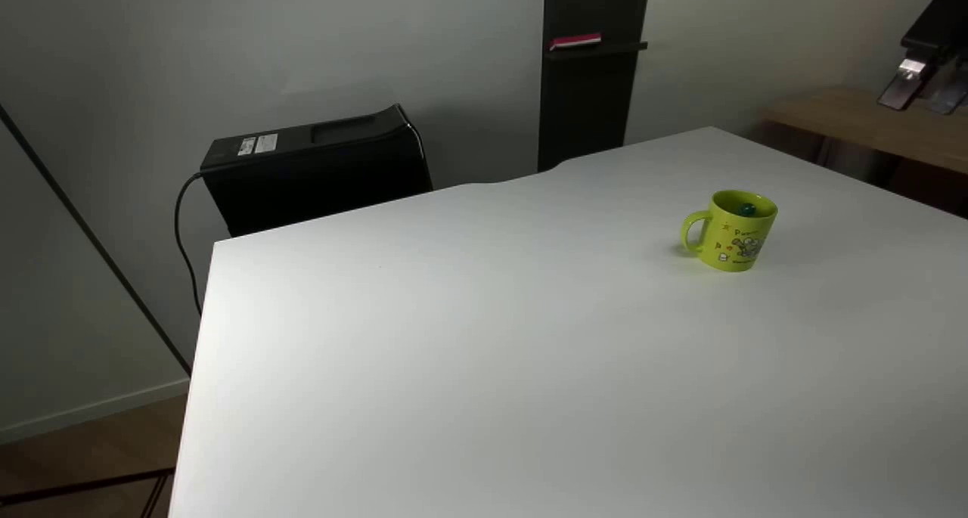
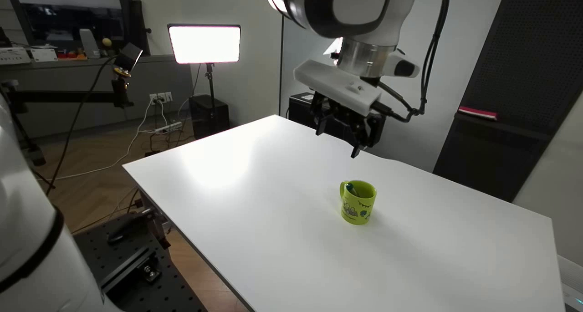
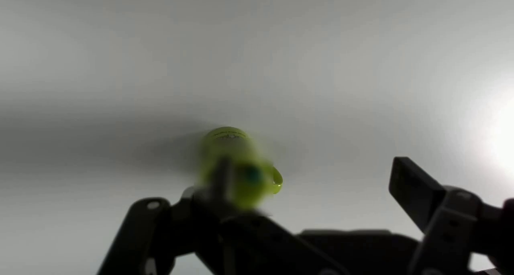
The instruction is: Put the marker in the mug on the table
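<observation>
A lime green mug with small printed figures stands upright on the white table; the mug shows in both exterior views (image 1: 730,242) (image 2: 356,210) and blurred in the wrist view (image 3: 229,144). The marker is inside the mug. Only its teal end (image 1: 746,209) (image 2: 349,186) shows at the rim, and it is a blurred teal spot in the wrist view (image 3: 253,174). The rest of the marker is hidden by the mug. My black gripper (image 2: 337,141) is open and empty, above the table and higher than the mug. Its fingertips also show in an exterior view (image 1: 921,102) and the wrist view (image 3: 313,174).
The white table (image 1: 454,352) has one mug on it. A black box-shaped device (image 1: 318,170) stands beyond the table edge. A bright light panel (image 2: 205,44) stands behind the table. A cable (image 2: 432,52) hangs along the arm.
</observation>
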Tool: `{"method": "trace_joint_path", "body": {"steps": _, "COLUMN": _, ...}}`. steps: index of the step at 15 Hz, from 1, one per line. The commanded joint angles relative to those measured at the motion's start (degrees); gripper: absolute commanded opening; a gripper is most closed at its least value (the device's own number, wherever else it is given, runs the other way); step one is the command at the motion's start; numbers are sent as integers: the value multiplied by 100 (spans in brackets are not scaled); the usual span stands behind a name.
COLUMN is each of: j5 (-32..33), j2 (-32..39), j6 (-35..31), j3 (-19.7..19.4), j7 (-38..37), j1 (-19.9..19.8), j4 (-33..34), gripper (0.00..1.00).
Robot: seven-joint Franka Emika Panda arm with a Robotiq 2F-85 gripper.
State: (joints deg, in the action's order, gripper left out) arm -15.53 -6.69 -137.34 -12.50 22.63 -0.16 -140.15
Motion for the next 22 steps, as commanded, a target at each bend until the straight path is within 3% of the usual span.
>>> {"method": "trace_joint_path", "body": {"steps": 1, "j5": -388, "j2": 861, "j6": 278, "j3": 118, "j7": 84, "j1": -180, "j4": 886, "gripper": 100}}
{"method": "trace_joint_path", "body": {"steps": 10, "j5": -437, "j2": 2052, "j6": 246, "j3": 669, "j7": -146, "j1": -636, "j4": 1881, "gripper": 100}}
{"method": "trace_joint_path", "body": {"steps": 22, "j5": -392, "j2": 2824, "j6": 213, "j3": 1117, "j7": -231, "j1": -870, "j4": 2226, "gripper": 100}}
